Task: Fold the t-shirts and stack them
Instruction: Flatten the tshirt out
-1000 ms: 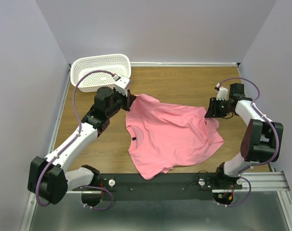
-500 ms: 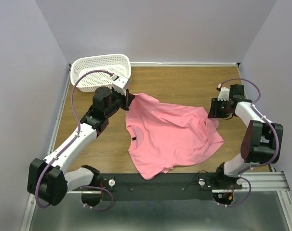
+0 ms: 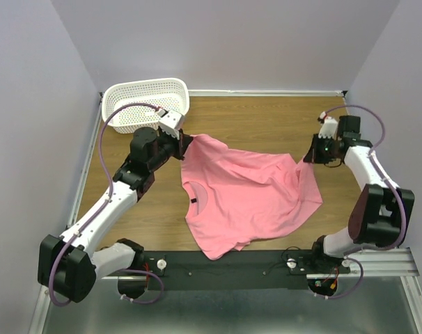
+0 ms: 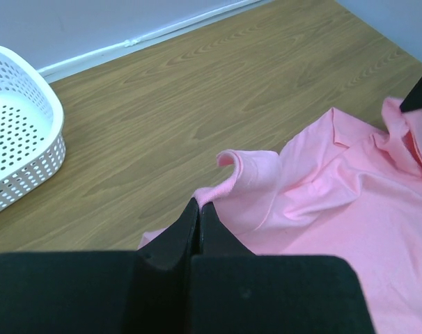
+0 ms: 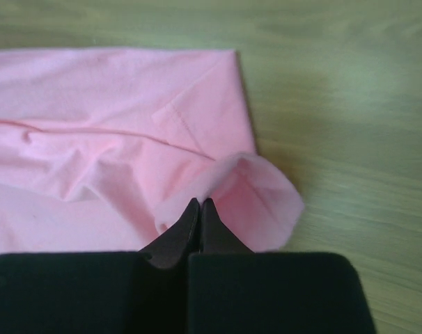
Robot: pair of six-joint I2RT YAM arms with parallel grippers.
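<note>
The pink t-shirt [image 3: 246, 195] lies rumpled in the middle of the wooden tabletop [image 3: 260, 115]. Its round neck and small dark label [image 3: 195, 202] are toward 9 o'clock and its bottom hem toward 3 o'clock, so its long axis runs across the view from left to right. A white basket [image 3: 148, 94] sits in the far corner at about 11 o'clock, apart from the shirt.

Both arms hold the shirt's far edge. The left gripper [image 3: 185, 142] is pinched fully together on a curl of cloth at the corner nearest the basket, at about 10 o'clock on the shirt. The right gripper [image 3: 310, 160] is closed tight on a folded-over flap at the opposite far corner, at about 2 o'clock. In each wrist view the fingertips meet, with pink cloth caught between them.

The coming move turns on the line between the two pinched corners. It runs roughly parallel to the shirt's long axis, and the rest of the cloth lies toward 6 o'clock from both grippers. Each arm is nearest its own corner. Drawing both corners evenly toward 6 o'clock would probably fold the shirt lengthwise, while uneven travel would skew the fold.
</note>
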